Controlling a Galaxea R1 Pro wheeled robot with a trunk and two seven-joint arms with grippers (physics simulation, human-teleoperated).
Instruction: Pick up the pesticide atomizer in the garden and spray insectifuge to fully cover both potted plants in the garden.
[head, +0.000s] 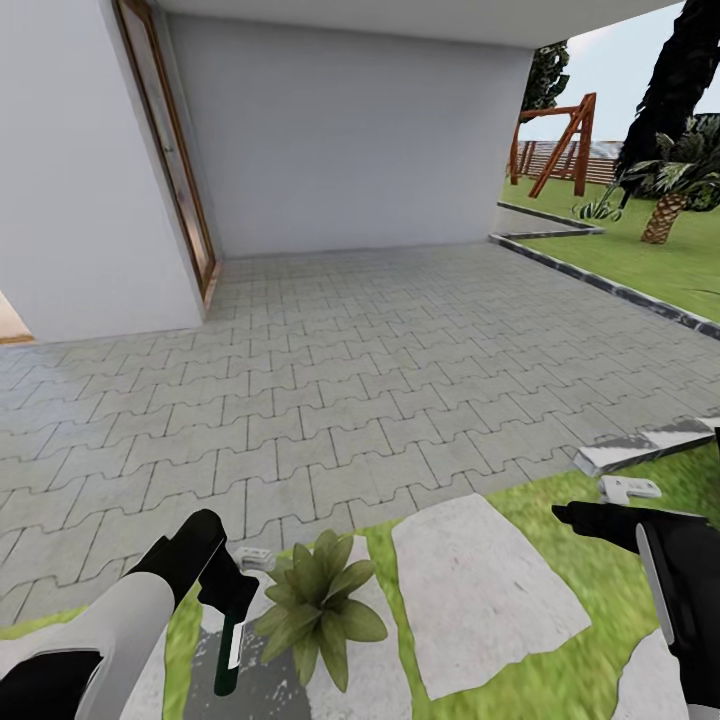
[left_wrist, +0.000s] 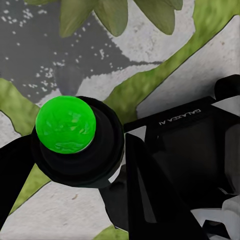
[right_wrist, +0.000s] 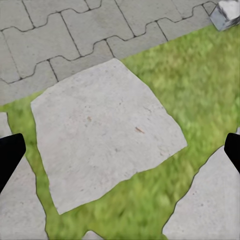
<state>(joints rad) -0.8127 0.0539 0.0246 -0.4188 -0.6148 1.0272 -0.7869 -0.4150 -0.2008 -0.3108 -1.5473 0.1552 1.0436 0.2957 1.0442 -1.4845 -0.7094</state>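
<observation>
Left gripper (head: 228, 600) has the pesticide atomizer (head: 229, 655) clamped, hanging it just beside a potted plant (head: 320, 607) on a stepping stone (head: 482, 590). Right gripper (head: 572, 516) hovers over the lawn (head: 560, 660), with grey paving (head: 330, 390) ahead.

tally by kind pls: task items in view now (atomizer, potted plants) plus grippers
pesticide atomizer: 1, held in the left gripper
potted plant: 1
grippers: 2, left and right gripper
total: 4
</observation>
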